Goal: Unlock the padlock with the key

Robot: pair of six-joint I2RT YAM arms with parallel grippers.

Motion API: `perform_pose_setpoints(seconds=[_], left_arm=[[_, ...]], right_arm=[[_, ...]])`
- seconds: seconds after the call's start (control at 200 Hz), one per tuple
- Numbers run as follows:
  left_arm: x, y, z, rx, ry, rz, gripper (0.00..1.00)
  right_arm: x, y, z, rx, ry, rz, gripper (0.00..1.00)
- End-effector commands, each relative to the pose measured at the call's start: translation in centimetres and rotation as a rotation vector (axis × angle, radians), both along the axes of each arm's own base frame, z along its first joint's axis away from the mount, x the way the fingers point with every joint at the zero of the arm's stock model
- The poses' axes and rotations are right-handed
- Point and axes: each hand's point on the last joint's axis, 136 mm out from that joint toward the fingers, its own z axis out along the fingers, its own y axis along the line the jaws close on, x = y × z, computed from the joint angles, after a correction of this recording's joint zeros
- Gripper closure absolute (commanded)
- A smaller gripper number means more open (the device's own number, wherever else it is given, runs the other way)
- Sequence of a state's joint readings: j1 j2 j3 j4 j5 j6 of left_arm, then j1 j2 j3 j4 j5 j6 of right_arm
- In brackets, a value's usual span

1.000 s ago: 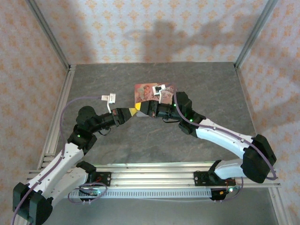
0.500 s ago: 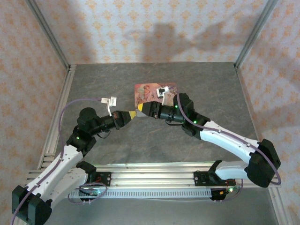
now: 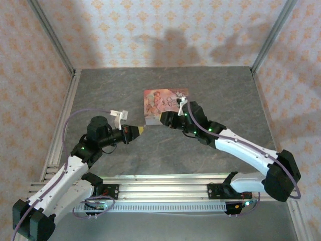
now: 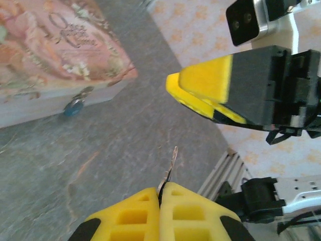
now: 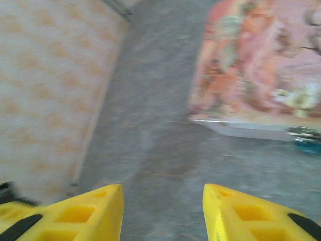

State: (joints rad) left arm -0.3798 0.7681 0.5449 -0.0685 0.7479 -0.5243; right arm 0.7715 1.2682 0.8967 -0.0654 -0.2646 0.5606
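Observation:
The small blue padlock (image 4: 75, 106) hangs at the front wall of the pink picture-printed box (image 3: 161, 100), and it shows again at the box's front edge (image 5: 307, 145). My left gripper (image 4: 161, 188) is shut on the key (image 4: 172, 164), whose thin silvery blade sticks out past the yellow pads. It hovers a short way off the box's front left corner (image 3: 141, 130). My right gripper (image 5: 163, 193) is open with nothing between its fingers. It hangs at the box's front (image 3: 163, 119), close to and facing the left gripper, yellow fingers (image 4: 205, 85) apart.
The grey table (image 3: 220, 85) is enclosed by patterned walls and aluminium posts (image 3: 52, 40). A metal rail (image 3: 165, 181) runs along the near edge by the arm bases. A cable (image 3: 80, 113) loops from the left wrist.
The right gripper has gone from shut to open and moved right and lower, away from the left gripper. The left gripper, key in it, has moved lower.

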Motion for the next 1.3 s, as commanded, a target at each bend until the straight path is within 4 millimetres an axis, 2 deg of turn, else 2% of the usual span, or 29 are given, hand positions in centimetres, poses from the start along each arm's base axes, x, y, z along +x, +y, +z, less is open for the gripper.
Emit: perform_pose_setpoints(seconds=[0.0,0.075,0.255,0.445,0.971,1.296], left_arm=[[0.0,0.5,-1.9,0.057,0.014,0.020,1.00],[0.2,0.7,-2.9,0.075,0.033,0.038,1.00],[0.7,1.1,-4.8,0.135,0.064,0.058,1.00],[1.5,1.1,-6.0,0.160,0.076,0.072,1.00],[2.8,0.7,-8.7,0.213,0.099,0.054,1.00],[2.6,0.9,-9.6,0.238,0.105,0.049,1.00]], right_arm=[[1.5,-3.3,-6.4,-0.286,0.019,-0.119,0.49],[2.7,-3.8,-8.4,-0.348,0.010,-0.167,0.45],[5.6,-3.7,-11.8,-0.446,-0.015,-0.248,0.46],[6.7,-3.5,-14.2,-0.494,0.014,-0.286,0.49],[7.3,-1.0,-15.9,-0.494,0.026,-0.237,0.48],[8.2,-1.2,-16.0,-0.577,0.004,-0.251,0.48]])
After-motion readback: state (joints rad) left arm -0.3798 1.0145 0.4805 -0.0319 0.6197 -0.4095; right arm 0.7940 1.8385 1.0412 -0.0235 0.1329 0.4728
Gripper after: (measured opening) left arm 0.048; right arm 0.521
